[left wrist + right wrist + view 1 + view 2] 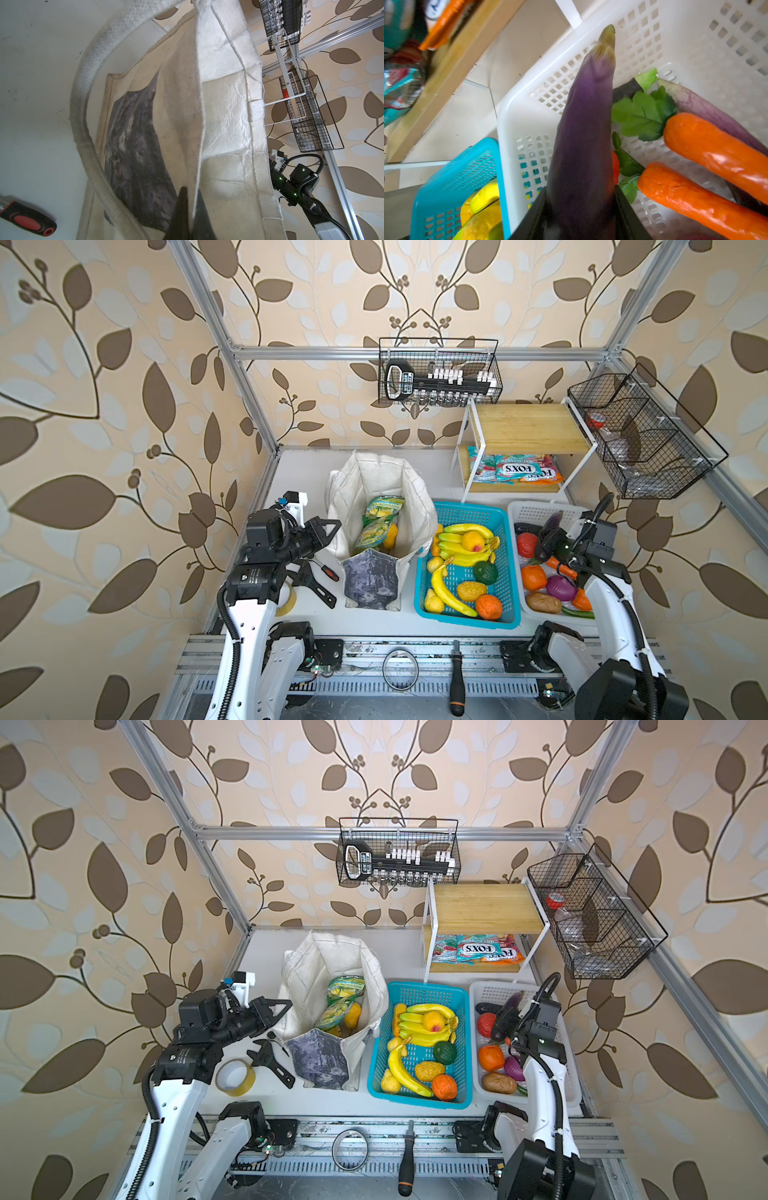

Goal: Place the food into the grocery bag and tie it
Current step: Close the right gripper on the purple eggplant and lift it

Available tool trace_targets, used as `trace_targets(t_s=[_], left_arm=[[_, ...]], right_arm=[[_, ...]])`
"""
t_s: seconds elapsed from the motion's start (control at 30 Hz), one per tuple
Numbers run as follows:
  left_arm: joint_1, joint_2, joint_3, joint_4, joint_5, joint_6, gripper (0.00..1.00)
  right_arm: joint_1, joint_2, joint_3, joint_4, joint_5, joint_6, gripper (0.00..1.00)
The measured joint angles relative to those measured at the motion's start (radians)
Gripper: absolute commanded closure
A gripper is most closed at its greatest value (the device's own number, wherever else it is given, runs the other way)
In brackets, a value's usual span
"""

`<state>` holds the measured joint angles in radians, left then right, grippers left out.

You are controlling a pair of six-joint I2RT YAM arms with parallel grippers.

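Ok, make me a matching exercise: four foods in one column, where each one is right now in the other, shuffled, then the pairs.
1 purple eggplant
2 green-and-yellow snack packets
3 bananas
4 FOX'S packets

A in the blue basket
B on the rack's lower shelf
C clamped in the right gripper
D inside the grocery bag

Pairs: 1-C, 2-D, 3-A, 4-B.

Upright open cloth tote [368, 489], green-yellow snack packets [381, 517] inside
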<state>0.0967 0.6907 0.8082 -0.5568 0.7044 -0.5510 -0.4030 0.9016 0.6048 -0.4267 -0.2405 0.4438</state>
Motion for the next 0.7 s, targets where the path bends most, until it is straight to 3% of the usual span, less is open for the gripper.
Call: trace_targets(t_s=[0.4,0.7], left_arm=[[0.000,-0.004,0.000,-0.004,-0.005,0.000,1.00],[0.000,-0.014,-0.016,0.026,0.007,-0.055,1.00]], right_arm=[[0.016,-0.138,0.000,-0.030,-0.086,0.012,0.69],[0.146,-0.373,-0.002,-0.096,-0.159,0.053,0.70]])
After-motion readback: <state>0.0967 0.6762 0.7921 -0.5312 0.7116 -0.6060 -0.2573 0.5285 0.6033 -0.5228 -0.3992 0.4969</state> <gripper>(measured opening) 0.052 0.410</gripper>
